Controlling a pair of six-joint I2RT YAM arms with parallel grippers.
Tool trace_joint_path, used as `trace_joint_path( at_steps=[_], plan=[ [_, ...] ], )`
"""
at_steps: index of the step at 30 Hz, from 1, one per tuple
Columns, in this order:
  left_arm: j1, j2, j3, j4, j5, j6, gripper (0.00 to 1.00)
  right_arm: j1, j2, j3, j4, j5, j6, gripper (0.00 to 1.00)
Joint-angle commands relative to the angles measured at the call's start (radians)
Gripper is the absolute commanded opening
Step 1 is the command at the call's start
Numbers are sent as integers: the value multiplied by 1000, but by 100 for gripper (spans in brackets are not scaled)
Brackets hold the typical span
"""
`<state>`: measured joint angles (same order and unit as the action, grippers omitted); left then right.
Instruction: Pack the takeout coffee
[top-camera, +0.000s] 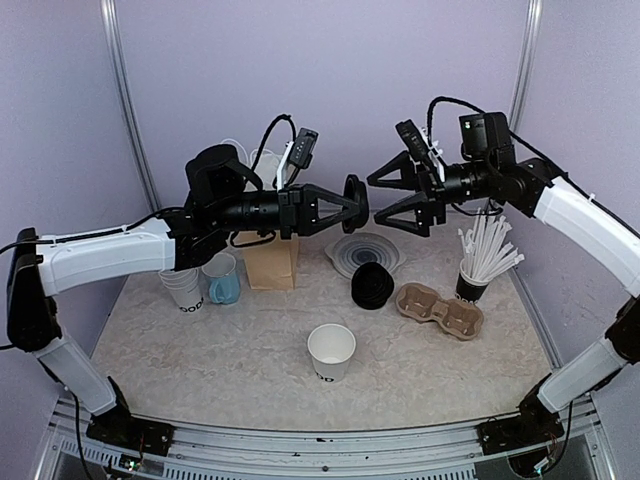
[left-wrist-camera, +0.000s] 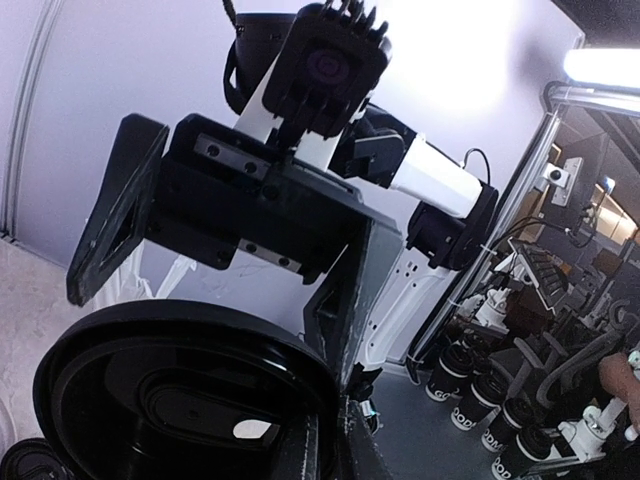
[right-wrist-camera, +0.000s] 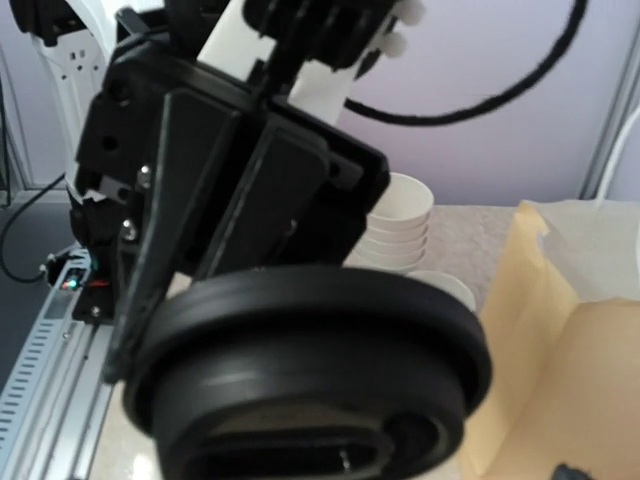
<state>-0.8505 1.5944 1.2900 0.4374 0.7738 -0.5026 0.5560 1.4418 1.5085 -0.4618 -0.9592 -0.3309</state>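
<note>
The white paper cup (top-camera: 331, 350) of the takeout coffee stands uncovered near the table's front middle. Its round black lid (top-camera: 356, 190) is up in the air, on edge, between the two arms. My left gripper (top-camera: 343, 207) is shut on the lid's rim. In the left wrist view the lid (left-wrist-camera: 190, 400) fills the lower left, pinched at its edge by my fingers (left-wrist-camera: 345, 445). My right gripper (top-camera: 376, 200) faces the lid from the right with its jaws spread wide, above and below the lid. The right wrist view has the lid (right-wrist-camera: 310, 370) close up, with the left gripper (right-wrist-camera: 220, 170) behind it.
A brown paper bag (top-camera: 270, 262) stands at the back left, beside a light-blue mug (top-camera: 222, 280) and a stack of white cups (top-camera: 183, 287). A pile of black lids (top-camera: 372, 287), a grey ringed dish, a cardboard cup carrier (top-camera: 440, 308) and a cup of white straws (top-camera: 480, 262) lie to the right.
</note>
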Motion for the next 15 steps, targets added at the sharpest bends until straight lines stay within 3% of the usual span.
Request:
trace_joint_path(
  at_steps=[1,15],
  plan=[
    [-9,-9,-9,130,32,-52,0,33,21,22,33,-7,49,100],
    [-19,30,-5,193,74,-97,0,46,47,24,92,-116,114,94]
  ],
)
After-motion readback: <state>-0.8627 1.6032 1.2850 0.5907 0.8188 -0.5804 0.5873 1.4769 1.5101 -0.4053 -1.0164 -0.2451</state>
